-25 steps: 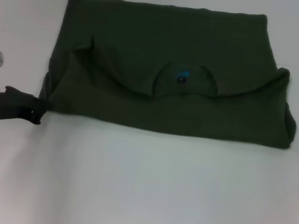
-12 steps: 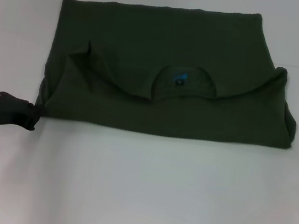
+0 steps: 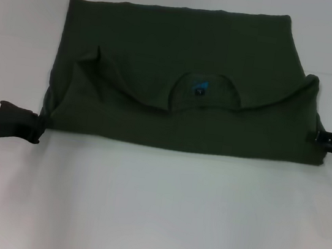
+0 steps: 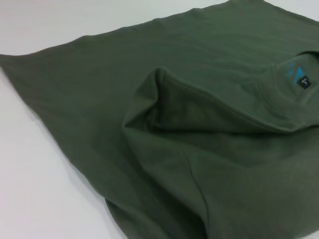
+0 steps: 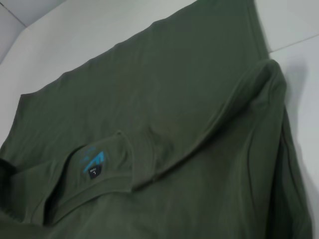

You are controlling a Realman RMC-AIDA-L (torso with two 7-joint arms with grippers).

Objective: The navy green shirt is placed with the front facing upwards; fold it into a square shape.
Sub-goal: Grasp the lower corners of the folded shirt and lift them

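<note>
The navy green shirt (image 3: 183, 46) lies folded over on itself on the white table, with the collar and its small neck label (image 3: 199, 91) showing in the middle of the upper layer. My left gripper (image 3: 38, 127) sits at the shirt's near left corner, shut on the fabric edge. My right gripper (image 3: 316, 137) touches the shirt's right edge, just below the folded sleeve bump. The left wrist view shows the shirt (image 4: 149, 74) with a raised fold and the label (image 4: 304, 82). The right wrist view shows the shirt (image 5: 174, 74) and the label (image 5: 93, 173).
The white table (image 3: 154, 209) stretches bare in front of the shirt and on both sides. A table edge line runs behind the shirt at the far right.
The left gripper drew the shirt's left side a little to the left, then held still. The right gripper came in from the right edge and now touches the shirt's right side.
</note>
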